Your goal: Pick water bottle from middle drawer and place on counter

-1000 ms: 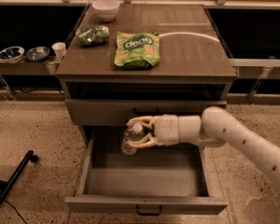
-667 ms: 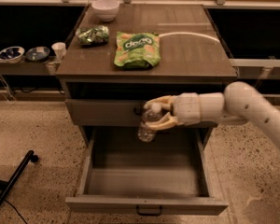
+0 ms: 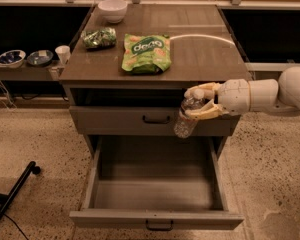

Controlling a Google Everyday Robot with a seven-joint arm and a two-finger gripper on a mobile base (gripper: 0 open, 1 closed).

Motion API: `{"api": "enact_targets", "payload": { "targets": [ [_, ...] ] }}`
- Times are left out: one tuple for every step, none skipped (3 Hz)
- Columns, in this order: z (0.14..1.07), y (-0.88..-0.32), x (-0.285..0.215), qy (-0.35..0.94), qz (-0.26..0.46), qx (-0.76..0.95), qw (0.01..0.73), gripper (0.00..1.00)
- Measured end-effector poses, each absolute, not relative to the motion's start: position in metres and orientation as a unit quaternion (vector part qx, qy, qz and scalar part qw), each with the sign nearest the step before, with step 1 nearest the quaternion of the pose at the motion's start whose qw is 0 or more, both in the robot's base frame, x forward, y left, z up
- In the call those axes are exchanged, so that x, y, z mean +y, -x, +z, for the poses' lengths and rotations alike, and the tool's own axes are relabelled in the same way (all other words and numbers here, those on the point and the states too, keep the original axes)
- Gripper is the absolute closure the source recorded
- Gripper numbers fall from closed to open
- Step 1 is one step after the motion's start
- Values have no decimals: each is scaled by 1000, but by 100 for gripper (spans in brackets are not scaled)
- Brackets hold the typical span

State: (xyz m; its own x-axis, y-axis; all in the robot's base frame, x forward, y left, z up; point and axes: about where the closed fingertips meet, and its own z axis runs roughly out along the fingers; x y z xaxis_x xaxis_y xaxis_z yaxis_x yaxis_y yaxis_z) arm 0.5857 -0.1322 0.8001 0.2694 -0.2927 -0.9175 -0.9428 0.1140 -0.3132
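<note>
The water bottle (image 3: pixel 185 123) is clenched near its neck by the tool (image 3: pixel 196 103), just below the tabletop (image 3: pixel 202 54) edge and above the open middle drawer (image 3: pixel 155 219). If it is raised too close in, that edge could be struck and the bottle dislodged. Bare surface is offered above the tool, beside the green bag (image 3: pixel 144 51).

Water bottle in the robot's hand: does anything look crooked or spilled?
The water bottle hangs tilted, clamped in the gripper in front of the upper drawer front, above the open middle drawer. Nothing looks spilled or damaged.
</note>
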Motion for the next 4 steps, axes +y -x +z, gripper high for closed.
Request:
{"api": "enact_targets", "payload": {
  "targets": [
    [836, -591, -123, 619, 282, 519, 517, 100],
    [918, -577, -113, 659, 246, 495, 510, 100],
    [978, -581, -107, 677, 239, 497, 487, 100],
    [1003, -618, -121, 639, 244, 545, 485, 100]
  ]
}}
